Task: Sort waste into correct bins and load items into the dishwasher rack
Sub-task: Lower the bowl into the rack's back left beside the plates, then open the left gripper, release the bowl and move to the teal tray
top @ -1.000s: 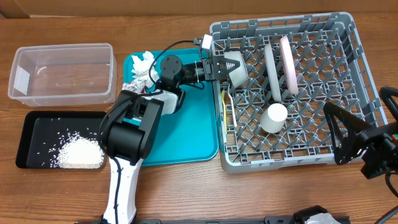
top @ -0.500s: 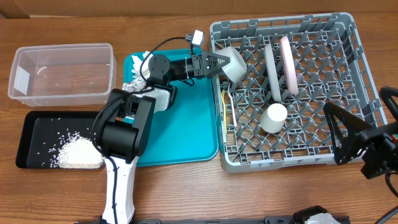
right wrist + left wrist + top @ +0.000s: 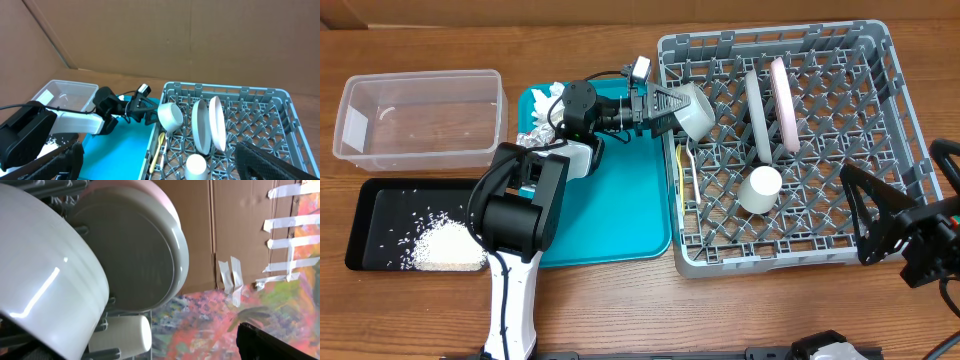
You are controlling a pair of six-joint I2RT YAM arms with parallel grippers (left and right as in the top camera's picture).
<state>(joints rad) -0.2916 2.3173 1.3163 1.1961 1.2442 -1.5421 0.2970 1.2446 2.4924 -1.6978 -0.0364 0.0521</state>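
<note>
Even bright light, soft shadows; glare streak on bowl (left wrist view close, blurred).

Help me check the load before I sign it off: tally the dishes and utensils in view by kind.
Plates: 2, the pale grey plate and the pink plate
Cup: 1
Bowl: 1
Utensils: 2, one yellow and one white
Total: 6
</note>
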